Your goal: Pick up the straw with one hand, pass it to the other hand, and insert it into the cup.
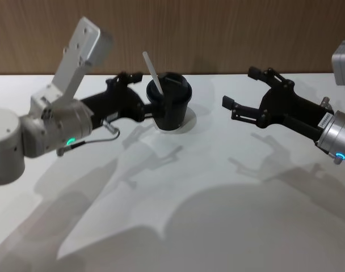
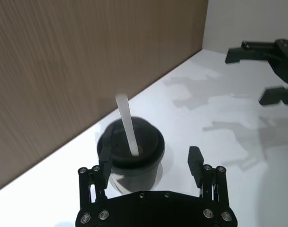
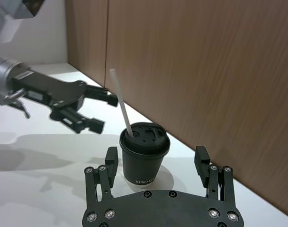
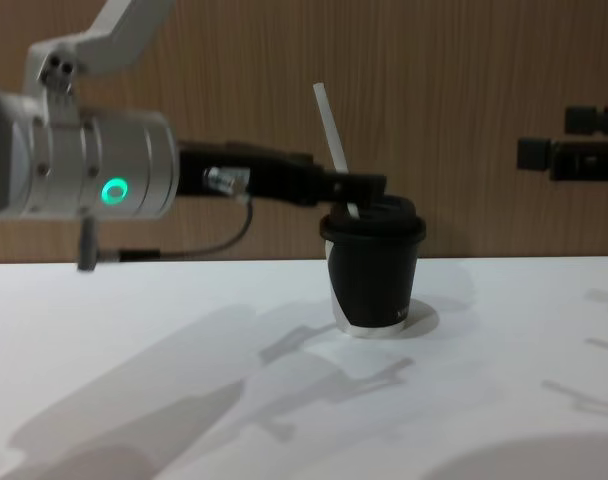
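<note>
Straw [image 1: 153,71] standing in lidded cup [image 1: 171,111] marked "XPRIMX", both end effectors spread wide, empty

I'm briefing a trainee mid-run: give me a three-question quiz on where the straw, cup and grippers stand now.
1. True or false: the straw stands in the cup's lid.
2. Which gripper is nearer the cup? A) left gripper B) right gripper
3. Fill in: both grippers' fingers are ____.

Key: 1 true, it leans in the lid hole. 2 A, its open fingers sit beside the cup; the right gripper hangs apart. 3 open, neither holds anything.
</note>
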